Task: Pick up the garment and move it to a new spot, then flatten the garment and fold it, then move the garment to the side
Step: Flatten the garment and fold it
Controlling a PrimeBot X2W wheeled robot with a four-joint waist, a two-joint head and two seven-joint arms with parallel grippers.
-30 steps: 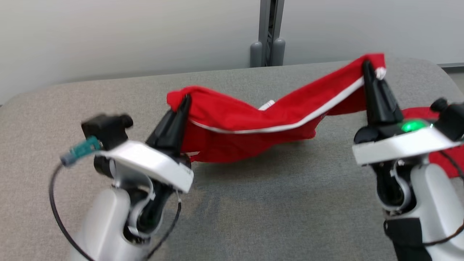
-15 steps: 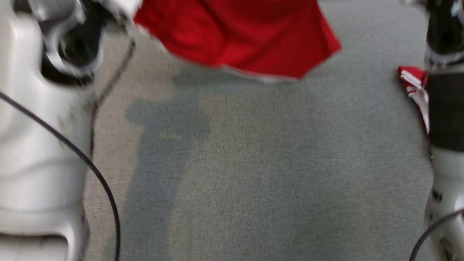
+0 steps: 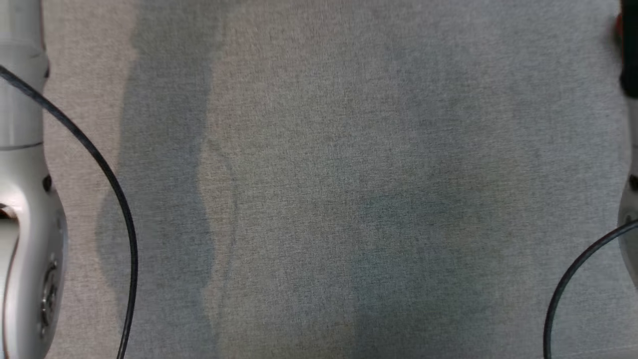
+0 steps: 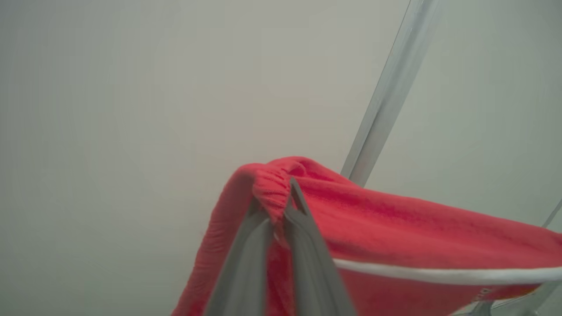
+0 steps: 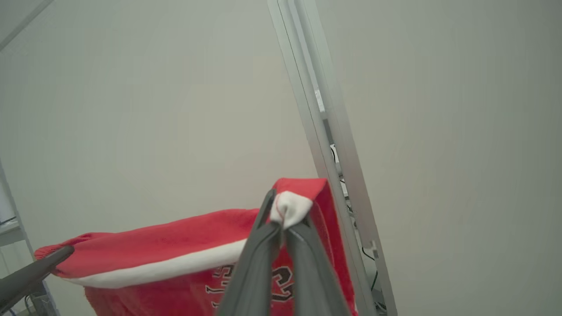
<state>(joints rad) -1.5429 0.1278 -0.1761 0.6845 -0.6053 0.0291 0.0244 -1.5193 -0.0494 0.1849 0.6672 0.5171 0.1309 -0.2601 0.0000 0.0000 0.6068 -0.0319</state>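
— Can you read the lettering point(image 5: 219, 281) on the garment point(image 5: 175, 245)?
— No, the right gripper point(image 5: 283, 215) hides part, the bottom edge cuts the rest
— And the red sliver point(image 3: 618, 27) far right?
— Too small to tell

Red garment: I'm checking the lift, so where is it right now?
The red garment hangs between both grippers: the left gripper pinches one end in the left wrist view, and the right gripper pinches the white-trimmed end beside a grey post.
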